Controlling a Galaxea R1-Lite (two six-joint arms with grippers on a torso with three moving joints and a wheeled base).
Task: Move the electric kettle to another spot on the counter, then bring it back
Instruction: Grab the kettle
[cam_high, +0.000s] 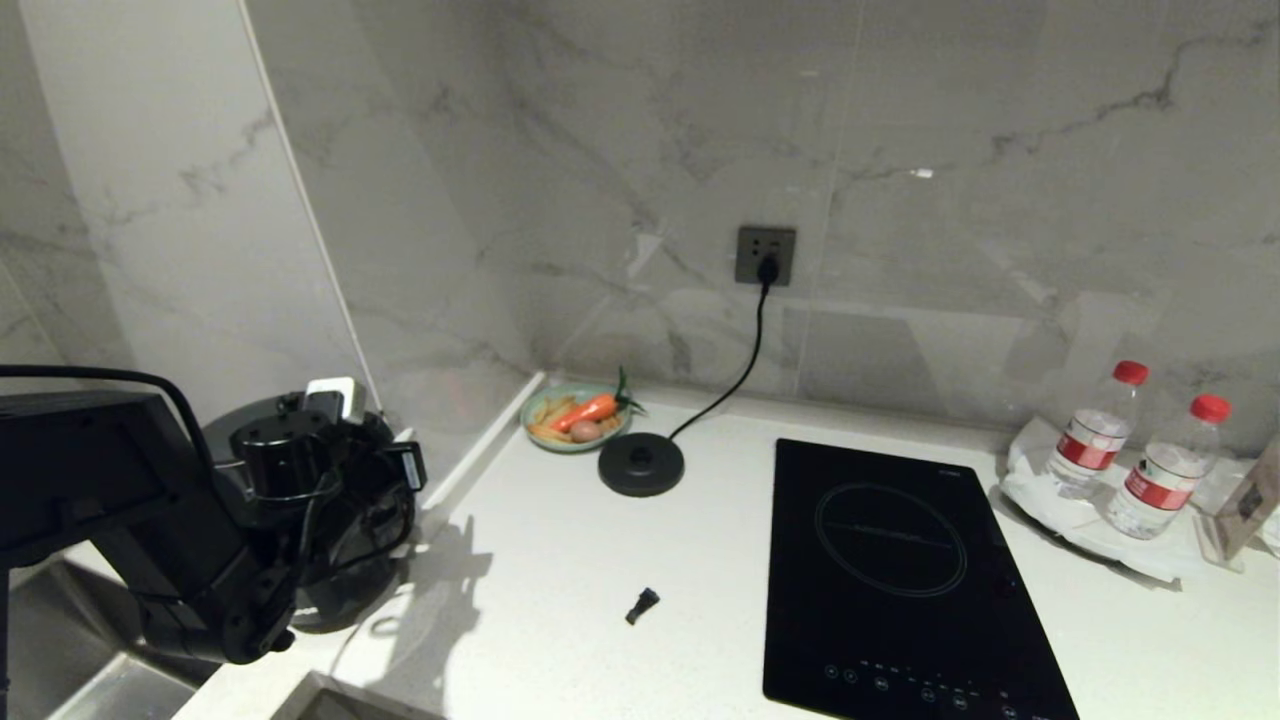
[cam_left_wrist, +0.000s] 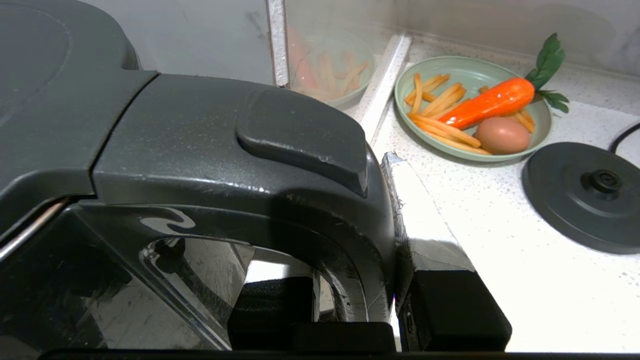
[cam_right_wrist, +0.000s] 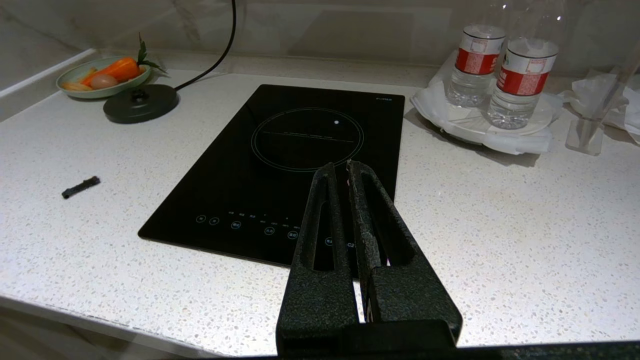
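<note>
Kettle (cam_left_wrist: 165, 165) at the far left of the counter (cam_high: 560, 560), by the side wall, well apart from its base (cam_high: 641, 464). Left end effector (cam_left_wrist: 357, 295) is clamped narrow on the handle (cam_left_wrist: 345, 250), 1 finger (cam_left_wrist: 450, 305) outside the loop and the other inside it. From the head camera the left arm covers most of the kettle, so whether it sits on the counter or hangs just above is hard to call. Base stands beside the green plate (cam_high: 545, 440) with a carrot (cam_high: 588, 411), an egg (cam_left_wrist: 502, 135) and fries; its cord (cam_high: 735, 375) runs up to the wall socket (cam_high: 766, 255). Right end effector (cam_right_wrist: 340, 172) is held back in front of the hob (cam_right_wrist: 300, 165), fingers pressed together, empty. 2 bottles (cam_high: 1095, 430) stand at the right. Small black piece (cam_high: 641, 605) lies loose on the counter.
</note>
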